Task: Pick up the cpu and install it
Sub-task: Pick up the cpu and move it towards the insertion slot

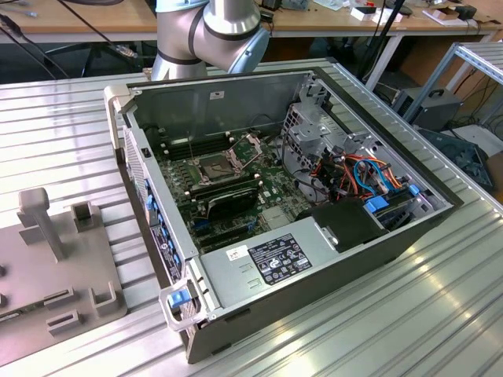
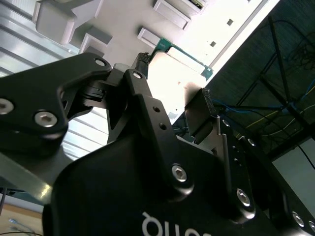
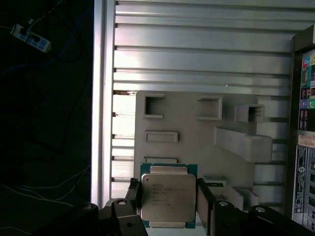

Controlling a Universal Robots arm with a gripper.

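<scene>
the cpu [image 3: 167, 199] is held flat over the grey fixture plate [image 3: 187, 128], close to one end of it, with its dull metal lid turned up toward the camera and a thin green board edge showing all round. it does not rest on the plate but is held well above it. it is nearly square. its slightly longer sides run alongside the fingers [image 3: 203, 206], and its shorter edges lie crosswise between them.

the gripper [image 3: 168, 184] has one finger against each long side, pinching the cpu. in the second wrist view the gripper [image 2: 174, 74] straddles the cpu [image 2: 183, 73] in the same way.

beyond the cpu's free short edge the plate carries raised rectangular pockets and a slanted block. the plate sits on the ribbed metal bench [image 3: 197, 59], whose edge rail runs just beside it, with dark floor and loose cables past that.

in the exterior view the fixture plate [image 1: 71, 275] is at the exterior view's left. bare bench [image 1: 63, 133] separates it from the open computer case [image 1: 236, 102]. inside the case the socket [image 1: 218, 166] lies uncovered, with its metal frame hinged up.
</scene>
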